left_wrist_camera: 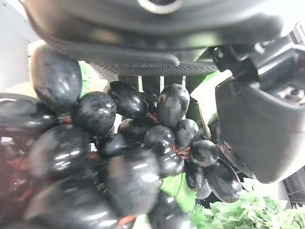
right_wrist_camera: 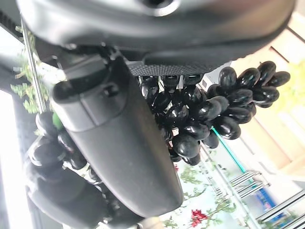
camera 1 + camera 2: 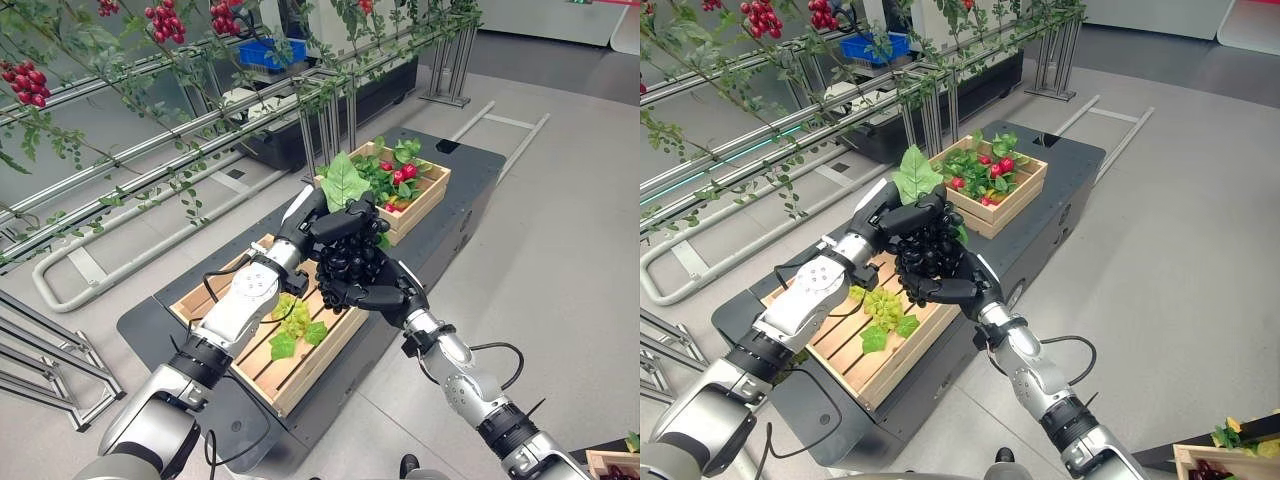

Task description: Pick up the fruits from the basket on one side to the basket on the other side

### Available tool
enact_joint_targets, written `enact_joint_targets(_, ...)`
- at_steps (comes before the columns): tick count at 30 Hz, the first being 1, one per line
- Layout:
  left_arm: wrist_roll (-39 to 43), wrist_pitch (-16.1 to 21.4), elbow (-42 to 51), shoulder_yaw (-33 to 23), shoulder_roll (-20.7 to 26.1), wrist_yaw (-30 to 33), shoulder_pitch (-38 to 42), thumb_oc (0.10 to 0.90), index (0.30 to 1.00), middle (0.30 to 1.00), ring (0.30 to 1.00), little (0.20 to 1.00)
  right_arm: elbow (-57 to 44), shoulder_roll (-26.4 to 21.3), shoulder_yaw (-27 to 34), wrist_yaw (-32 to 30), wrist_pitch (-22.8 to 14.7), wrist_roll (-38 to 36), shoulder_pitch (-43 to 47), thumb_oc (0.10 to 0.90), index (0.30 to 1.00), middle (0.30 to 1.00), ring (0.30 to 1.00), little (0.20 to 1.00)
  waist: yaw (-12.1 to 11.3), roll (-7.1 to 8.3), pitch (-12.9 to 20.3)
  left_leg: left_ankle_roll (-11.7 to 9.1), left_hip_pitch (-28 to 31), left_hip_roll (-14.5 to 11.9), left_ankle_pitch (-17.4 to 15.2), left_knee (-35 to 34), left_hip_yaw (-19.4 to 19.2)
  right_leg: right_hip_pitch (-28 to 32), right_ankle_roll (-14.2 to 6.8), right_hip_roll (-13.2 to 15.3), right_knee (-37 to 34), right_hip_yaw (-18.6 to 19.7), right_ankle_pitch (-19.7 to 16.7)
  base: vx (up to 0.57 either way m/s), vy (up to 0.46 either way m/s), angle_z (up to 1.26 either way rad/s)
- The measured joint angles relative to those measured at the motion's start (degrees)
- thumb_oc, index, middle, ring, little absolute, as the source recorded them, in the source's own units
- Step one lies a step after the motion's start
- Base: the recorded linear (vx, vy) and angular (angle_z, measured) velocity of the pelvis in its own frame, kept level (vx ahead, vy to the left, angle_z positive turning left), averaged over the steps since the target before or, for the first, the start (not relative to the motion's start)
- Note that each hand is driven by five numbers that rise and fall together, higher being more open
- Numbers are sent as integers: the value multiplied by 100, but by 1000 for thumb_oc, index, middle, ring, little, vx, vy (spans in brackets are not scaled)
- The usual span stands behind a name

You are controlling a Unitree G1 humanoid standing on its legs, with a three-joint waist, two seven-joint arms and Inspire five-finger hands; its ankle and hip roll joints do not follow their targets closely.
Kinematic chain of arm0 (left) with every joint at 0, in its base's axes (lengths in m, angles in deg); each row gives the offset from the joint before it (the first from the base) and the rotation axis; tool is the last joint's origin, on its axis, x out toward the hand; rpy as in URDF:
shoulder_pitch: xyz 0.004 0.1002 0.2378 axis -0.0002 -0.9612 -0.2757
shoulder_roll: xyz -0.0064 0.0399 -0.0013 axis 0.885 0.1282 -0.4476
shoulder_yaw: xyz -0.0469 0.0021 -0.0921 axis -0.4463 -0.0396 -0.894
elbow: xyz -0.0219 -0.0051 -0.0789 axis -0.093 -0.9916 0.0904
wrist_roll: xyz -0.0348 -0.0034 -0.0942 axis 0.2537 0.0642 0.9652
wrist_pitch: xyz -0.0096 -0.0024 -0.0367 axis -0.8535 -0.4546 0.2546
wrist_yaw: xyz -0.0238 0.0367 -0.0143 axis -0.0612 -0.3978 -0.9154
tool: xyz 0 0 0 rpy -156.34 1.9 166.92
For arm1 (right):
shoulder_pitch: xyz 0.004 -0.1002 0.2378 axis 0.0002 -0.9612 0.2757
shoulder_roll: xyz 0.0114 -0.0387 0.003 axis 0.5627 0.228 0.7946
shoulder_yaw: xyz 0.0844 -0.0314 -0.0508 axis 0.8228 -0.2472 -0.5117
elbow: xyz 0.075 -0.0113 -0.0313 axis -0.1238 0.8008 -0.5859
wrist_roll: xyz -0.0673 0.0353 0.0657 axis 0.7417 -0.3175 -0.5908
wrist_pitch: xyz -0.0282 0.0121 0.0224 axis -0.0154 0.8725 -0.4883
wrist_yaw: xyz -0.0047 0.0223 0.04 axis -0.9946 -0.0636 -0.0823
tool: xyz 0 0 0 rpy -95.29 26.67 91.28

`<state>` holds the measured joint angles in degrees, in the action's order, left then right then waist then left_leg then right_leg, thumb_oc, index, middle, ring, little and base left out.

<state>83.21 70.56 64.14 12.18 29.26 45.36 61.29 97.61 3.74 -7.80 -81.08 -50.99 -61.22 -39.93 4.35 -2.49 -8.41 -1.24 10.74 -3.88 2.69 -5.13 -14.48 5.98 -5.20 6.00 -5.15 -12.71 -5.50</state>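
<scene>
Grey floor, dark surface (image 3: 455, 215), two wooden baskets.
Left hand (image 3: 335, 222) clasps black grapes (image 3: 352, 258) above the near basket (image 3: 300, 375), right hand open at them.

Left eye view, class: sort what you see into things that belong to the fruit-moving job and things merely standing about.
Part of the job:
black grape bunch, held by the left hand
left hand
right hand
near wooden basket with green grapes
far wooden basket with red fruit

Just standing about:
metal rails
vines with red berries
blue crate
</scene>
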Motion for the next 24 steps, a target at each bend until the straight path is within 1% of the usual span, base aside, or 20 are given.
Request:
enact_joint_targets(5,128,0,0,0,-127,-232,0,400,300,300,300,300,2,61,-2,145,0,-250,0,800,900,900,900,900,-31,-2,13,0,0,0,0,0,1,1,0,0,0,0,0,0,0,0)
enact_joint_targets(10,573,-27,0,1,-223,-508,0,400,300,300,300,300,8,65,0,152,-2,-255,0,800,900,900,900,900,-49,-2,26,0,0,0,0,0,2,1,0,1,0,0,0,0,0,0)
enact_joint_targets(15,724,-132,0,-1,-319,-671,0,400,300,300,300,300,32,53,6,150,-26,-244,0,800,900,900,900,900,-46,-3,36,0,2,0,1,1,1,1,1,-2,1,0,-1,0,0,0)
enact_joint_targets(16,724,-132,0,0,-318,-679,0,400,300,300,300,300,33,52,6,150,-34,-244,0,722,782,782,782,782,-46,-2,36,1,2,0,1,0,2,1,1,-3,0,0,-1,0,0,0)
enact_joint_targets(17,724,-132,0,-1,-318,-698,0,400,300,300,300,300,36,52,6,144,-49,-240,0,518,476,476,476,476,-49,-2,37,1,2,0,1,1,2,1,1,-5,1,0,-1,0,0,0)
enact_joint_targets(18,723,-132,0,-1,-317,-721,0,400,300,300,300,300,46,52,6,135,-69,-232,0,400,300,300,300,300,-51,-1,37,1,2,0,1,0,2,2,1,-4,1,0,-1,0,0,0)
enact_joint_targets(24,722,-199,4,-1,-341,-753,0,400,300,300,300,300,239,63,5,119,-110,-204,0,400,300,300,300,300,-64,0,41,1,2,1,1,0,3,2,1,-6,1,1,-2,0,0,0)
